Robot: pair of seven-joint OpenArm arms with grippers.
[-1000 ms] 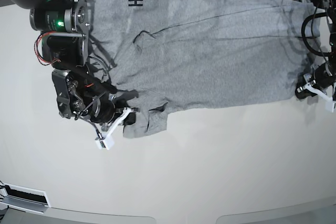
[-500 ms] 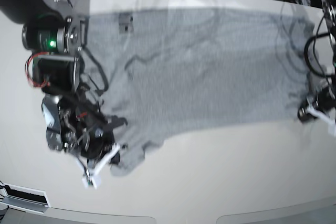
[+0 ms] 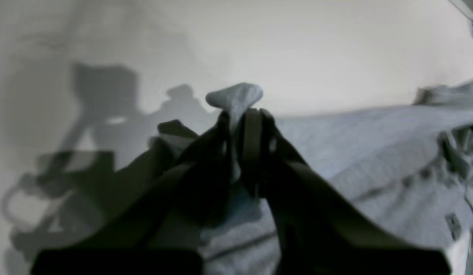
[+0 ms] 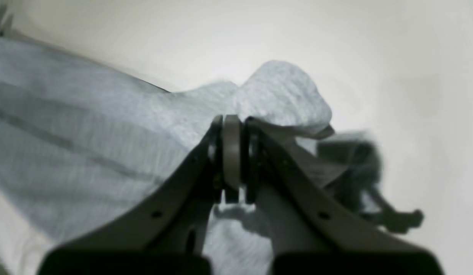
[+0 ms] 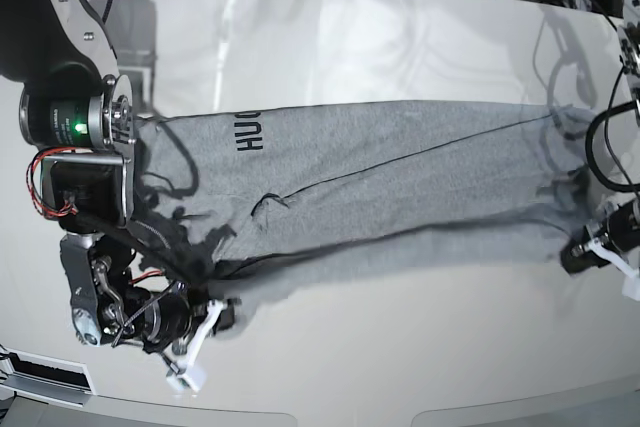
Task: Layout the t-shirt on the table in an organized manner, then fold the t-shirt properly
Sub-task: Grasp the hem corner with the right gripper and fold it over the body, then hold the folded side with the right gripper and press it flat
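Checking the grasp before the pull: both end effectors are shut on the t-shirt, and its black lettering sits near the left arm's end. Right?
Not quite. In the base view the lettering on the t-shirt lies near the right end effector, opposite the left end effector. Both are shut on it.

The t-shirt (image 5: 400, 182) is seen to be a soft heather-grey knit cloth with a matt, finely flecked surface; a ribbed grain is visible in the right wrist view, and black block lettering is printed flat on the fabric. The bench (image 5: 400, 347) is presented as a smooth, glossy cream-white surface on which soft reflections and shadows are carried. The right gripper (image 4: 232, 160) is formed of matt black moulded plastic with small holes, the cloth being pinched between its jaws. The left gripper (image 3: 240, 149) is rendered dark and matt, with cloth likewise pinched. In the base view, white plastic finger parts and bare metal housings are shown on the arms.
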